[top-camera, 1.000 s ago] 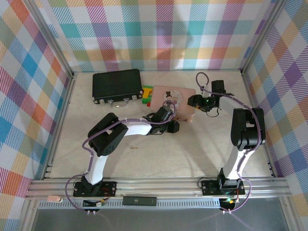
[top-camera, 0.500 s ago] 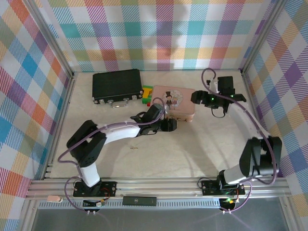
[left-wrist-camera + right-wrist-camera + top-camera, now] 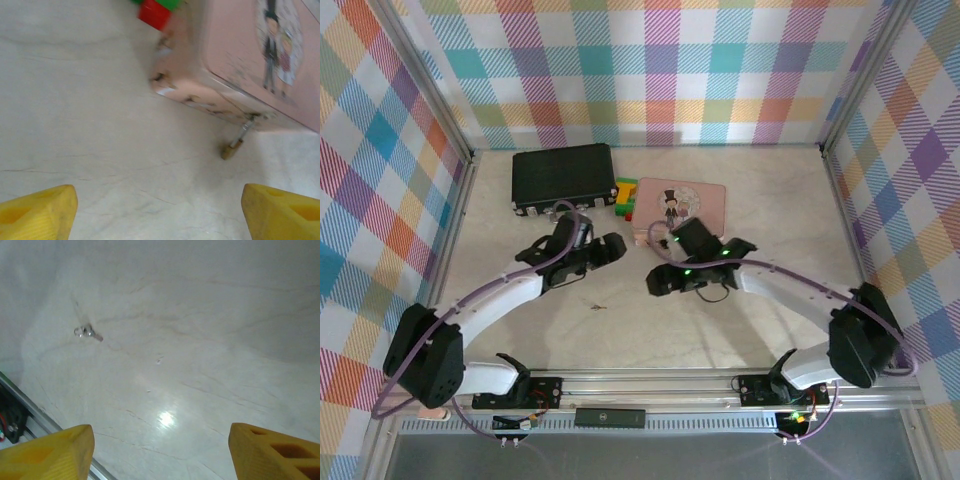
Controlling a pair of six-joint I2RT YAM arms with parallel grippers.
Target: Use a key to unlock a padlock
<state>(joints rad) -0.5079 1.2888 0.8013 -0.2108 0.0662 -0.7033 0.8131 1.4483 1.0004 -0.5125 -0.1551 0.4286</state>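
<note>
Shows the tiny brass-gold padlock (image 3: 230,149) at the front edge of the pink tin box (image 3: 235,65), thin silver shackle up against the tin, body angled down toward the pale counter (image 3: 90,125). Finds the left gripper (image 3: 160,210) spread wide and empty nearby. Puts the right gripper (image 3: 160,452), less wide and empty, over a small silvery key (image 3: 88,332) lying flat on the counter.
</note>
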